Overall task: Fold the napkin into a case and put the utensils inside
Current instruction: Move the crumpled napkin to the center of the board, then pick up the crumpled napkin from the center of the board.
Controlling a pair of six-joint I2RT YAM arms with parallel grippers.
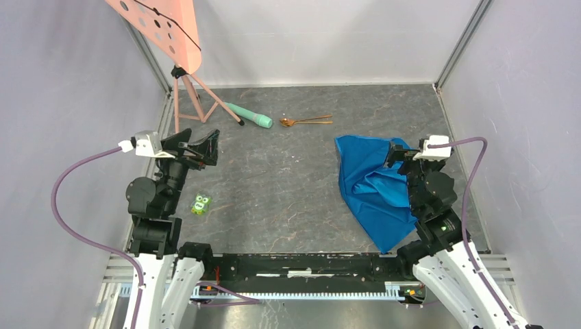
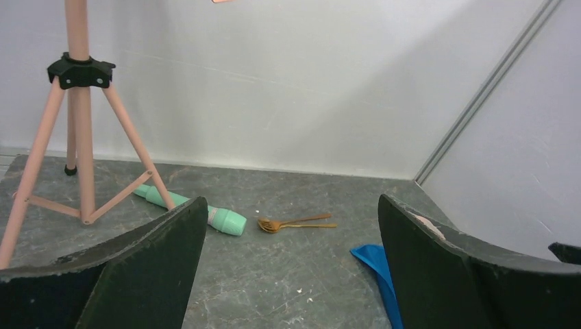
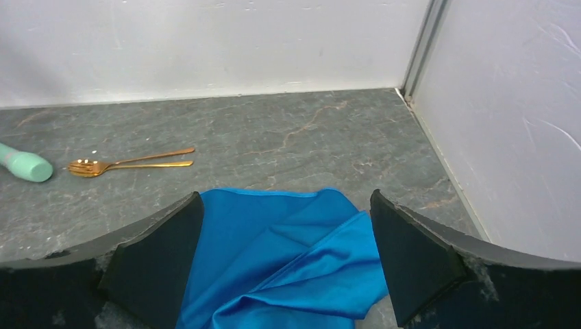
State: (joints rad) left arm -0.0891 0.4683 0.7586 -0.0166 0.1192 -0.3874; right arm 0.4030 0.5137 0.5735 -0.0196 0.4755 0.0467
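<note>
Start of task, judged from the napkin (image 1: 373, 188): a loose, creased heap, unfolded, with no case formed yet.

Right gripper (image 1: 397, 152): high over the napkin's far edge, jaws wide apart and clamped on nothing (in the wrist view, blue cloth directly below the gap; no contact). Probably placed there for a first pinch at an edge or corner, before any fold.

Utensils (image 1: 305, 121): left of the napkin's far corner and well apart from it, side by side and touching, heads away from the napkin, handles toward it. Best left there until the case exists. Handles toward the napkin should suit a later pick from that side.

Left gripper (image 1: 199, 147): far left of the napkin, clear of the table, jaws fully apart and empty. Aimed toward the utensils (framed between the fingers in its wrist view), so likely on standby for fetching them or for pinning the cloth during a fold.

Cylinder (image 1: 248, 115): mint green, just beyond the utensils on the side away from the napkin. No part of the task, though close enough for a mistaken pick.

Tripod (image 1: 188, 96) and small green toy (image 1: 201, 204): both far left of the napkin, bystanders only.
</note>
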